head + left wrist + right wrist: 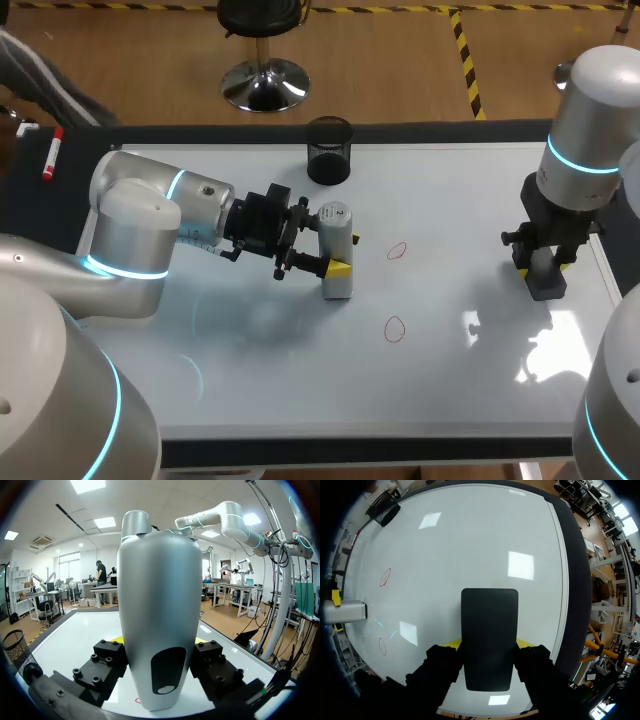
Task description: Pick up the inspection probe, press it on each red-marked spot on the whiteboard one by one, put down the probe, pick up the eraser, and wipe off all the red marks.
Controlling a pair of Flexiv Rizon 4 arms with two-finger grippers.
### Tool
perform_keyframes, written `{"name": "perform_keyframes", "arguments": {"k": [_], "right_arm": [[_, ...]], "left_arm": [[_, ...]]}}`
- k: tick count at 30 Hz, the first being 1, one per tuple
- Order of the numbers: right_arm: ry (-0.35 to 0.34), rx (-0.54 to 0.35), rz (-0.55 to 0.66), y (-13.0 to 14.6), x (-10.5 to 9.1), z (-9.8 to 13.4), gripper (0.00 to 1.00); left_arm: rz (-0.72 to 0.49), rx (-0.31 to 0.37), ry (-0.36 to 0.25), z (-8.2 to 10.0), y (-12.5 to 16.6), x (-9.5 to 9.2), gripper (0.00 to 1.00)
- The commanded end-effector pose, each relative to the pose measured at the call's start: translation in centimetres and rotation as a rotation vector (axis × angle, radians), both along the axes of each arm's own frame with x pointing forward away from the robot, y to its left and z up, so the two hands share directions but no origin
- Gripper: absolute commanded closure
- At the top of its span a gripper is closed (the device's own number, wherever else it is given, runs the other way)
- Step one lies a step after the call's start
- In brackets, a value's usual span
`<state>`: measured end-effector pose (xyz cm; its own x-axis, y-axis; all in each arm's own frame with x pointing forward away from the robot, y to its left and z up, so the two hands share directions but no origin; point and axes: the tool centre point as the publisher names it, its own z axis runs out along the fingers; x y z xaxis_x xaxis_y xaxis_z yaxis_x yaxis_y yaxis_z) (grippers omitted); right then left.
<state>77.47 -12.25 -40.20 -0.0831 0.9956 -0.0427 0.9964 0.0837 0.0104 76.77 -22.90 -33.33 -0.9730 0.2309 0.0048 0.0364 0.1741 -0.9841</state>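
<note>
Standing upright between the left fingers [340, 269], the probe [335, 240] looks smooth silver-grey.

Black mesh cup [329, 150], red-capped marker [50, 155] well apart

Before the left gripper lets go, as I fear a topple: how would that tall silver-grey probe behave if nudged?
Probably tippy: the tall silver-grey tapered probe stands upright on a narrow base. Its smooth, rounded shell looks rigid and likely slippery; toppled, it may roll.

On the table [30, 210] lies a whiteboard [450, 370] with three red marks [397, 251]. A black mesh cup [329, 150] stands on it, a red marker [51, 155] well apart.
</note>
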Motion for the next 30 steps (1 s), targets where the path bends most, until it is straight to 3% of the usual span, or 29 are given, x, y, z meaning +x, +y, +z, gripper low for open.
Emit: {"name": "perform_keyframes", "arguments": {"k": [1,11,30], "right_arm": [[0.000,0.002,0.001,-0.1,-0.1,0.2,1.00],[0.000,0.002,0.001,-0.1,-0.1,0.2,1.00],[0.000,0.002,0.001,-0.1,-0.1,0.2,1.00]], "left_arm": [[0.001,-0.004,0.000,-0.9,0.0,-0.2,1.00],[0.000,-0.009,0.003,-0.7,-0.3,-0.4,1.00],[-0.015,0.005,-0.013,4.0,-0.6,-0.4,1.00]]}}
